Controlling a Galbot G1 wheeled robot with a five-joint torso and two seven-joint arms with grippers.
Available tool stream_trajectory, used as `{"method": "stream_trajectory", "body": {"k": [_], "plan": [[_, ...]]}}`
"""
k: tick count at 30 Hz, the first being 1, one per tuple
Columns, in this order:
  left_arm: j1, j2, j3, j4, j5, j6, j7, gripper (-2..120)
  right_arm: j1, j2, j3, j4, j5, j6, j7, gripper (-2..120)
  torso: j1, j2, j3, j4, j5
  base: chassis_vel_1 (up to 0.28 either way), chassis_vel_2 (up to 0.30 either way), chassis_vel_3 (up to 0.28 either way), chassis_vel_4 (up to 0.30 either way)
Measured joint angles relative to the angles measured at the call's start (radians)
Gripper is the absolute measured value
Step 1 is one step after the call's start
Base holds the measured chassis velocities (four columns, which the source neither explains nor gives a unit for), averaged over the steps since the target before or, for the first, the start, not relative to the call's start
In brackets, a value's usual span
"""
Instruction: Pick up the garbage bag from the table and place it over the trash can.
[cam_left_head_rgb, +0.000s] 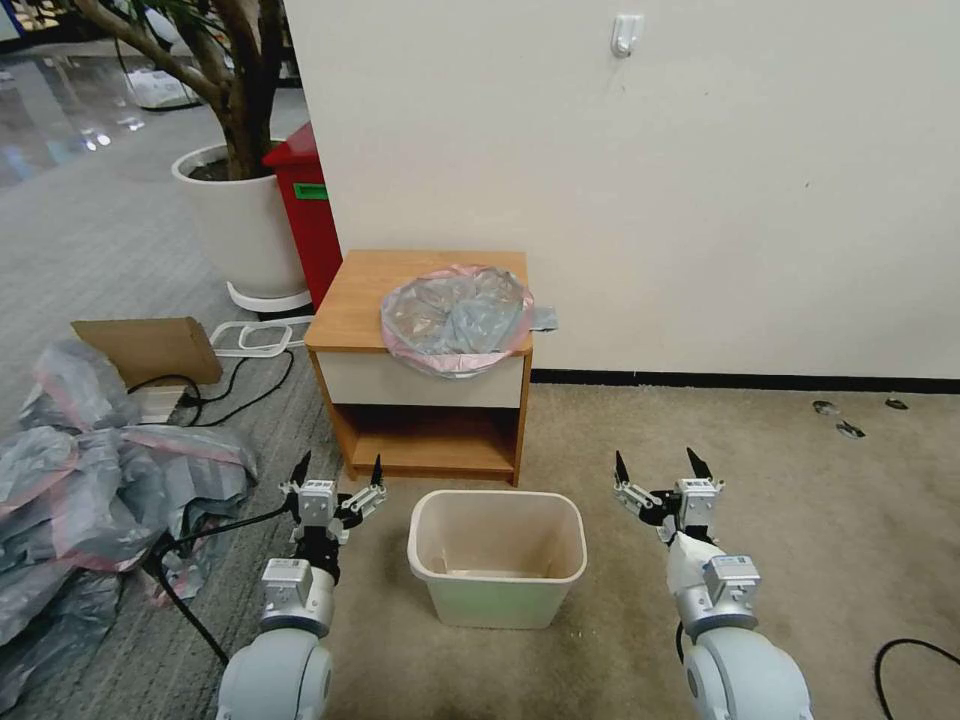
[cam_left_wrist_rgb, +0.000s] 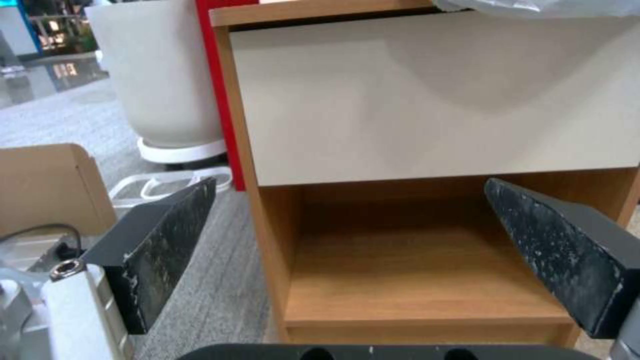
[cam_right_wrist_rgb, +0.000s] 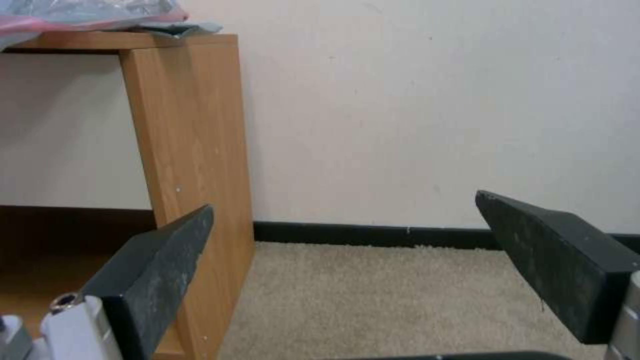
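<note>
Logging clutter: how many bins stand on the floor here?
2: the trash can between the open grippers, facing the table; a red bin behind the table's left. Others may be hidden.

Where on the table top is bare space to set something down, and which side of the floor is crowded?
The table top is bare on its left half, beside the garbage bag, which overhangs the front edge. Beige carpet right of the trash can is open. The left floor is crowded: heap of bags, cardboard, cables.
</note>
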Motion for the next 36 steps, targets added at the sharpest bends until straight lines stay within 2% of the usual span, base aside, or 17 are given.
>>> {"method": "stream_trajectory", "body": {"k": [5,9,11,12,15,17,20,21,23,24,26,33,36], "plan": [[0.004,0.001,-0.001,-0.006,0.0,0.0,0.0,100,-0.003,0.001,0.0,0.005,0.001,-0.001,0.001,100,0.0,0.0,0.0,0.0,0.0,0.0,0.0,0.0,0.0],[0.045,0.015,-0.012,-0.064,-0.011,0.018,-0.012,100,-0.023,0.009,0.0,0.042,0.007,-0.008,0.008,100,0.0,0.0,0.0,0.0,0.0004,0.0,0.0,0.0,0.0],[0.099,0.035,-0.026,-0.139,-0.029,0.044,-0.029,100,-0.067,0.029,0.0,0.123,0.024,-0.022,0.028,100,0.0,0.0,0.0,0.0,-0.0001,0.0,0.0,0.0,0.0],[0.099,0.035,-0.026,-0.139,-0.029,0.044,-0.029,100,-0.067,0.029,0.0,0.123,0.024,-0.022,0.028,100,0.0,0.0,0.0,0.0,-0.0001,0.0,0.0,0.0,0.0],[0.168,0.059,-0.044,-0.235,-0.051,0.077,-0.051,100,-0.125,0.055,0.0,0.231,0.046,-0.043,0.054,100,0.0,0.0,0.0,0.0001,-0.0001,0.0,0.0,0.0,0.0],[0.183,0.064,-0.049,-0.257,-0.056,0.084,-0.056,100,-0.14,0.062,0.0,0.258,0.051,-0.048,0.06,100,0.0,0.0,0.0,0.0001,-0.0001,0.0,0.0,0.0,0.0],[0.253,0.089,-0.068,-0.355,-0.077,0.118,-0.079,100,-0.201,0.089,-0.001,0.37,0.075,-0.07,0.088,100,0.0,0.0,0.0,0.0,-0.0001,0.0,0.0,0.0,0.0],[0.253,0.089,-0.068,-0.355,-0.077,0.118,-0.079,100,-0.201,0.089,-0.001,0.37,0.075,-0.07,0.088,100,0.0,0.0,0.0,0.0,-0.0001,0.0,0.0,0.0,0.0],[0.317,0.111,-0.085,-0.444,-0.098,0.149,-0.099,100,-0.249,0.096,-0.007,0.416,0.092,-0.089,0.109,100,0.0,0.0,0.0,-0.0002,-0.0002,0.0,0.0,0.0,0.0],[0.317,0.111,-0.085,-0.444,-0.098,0.149,-0.099,100,-0.249,0.096,-0.007,0.416,0.092,-0.089,0.109,100,0.0,0.0,0.0,-0.0002,-0.0002,0.0,0.0,0.0,0.0],[0.358,0.126,-0.096,-0.495,-0.112,0.167,-0.113,100,-0.253,0.092,-0.008,0.416,0.093,-0.09,0.111,100,0.0,0.0,0.0,0.0,0.0002,0.0,0.0,0.0,0.0],[0.42,0.159,-0.122,-0.511,-0.164,0.21,-0.126,100,-0.233,0.075,-0.003,0.396,0.106,-0.09,0.113,100,0.0,0.0,0.0,0.0001,0.0001,0.0,0.0,0.0,0.0],[0.422,0.161,-0.124,-0.509,-0.169,0.213,-0.127,100,-0.201,0.054,0.012,0.373,0.163,-0.096,0.116,100,0.0,0.0,0.0,0.0,0.0001,0.0,0.0,0.0,0.0]]}}
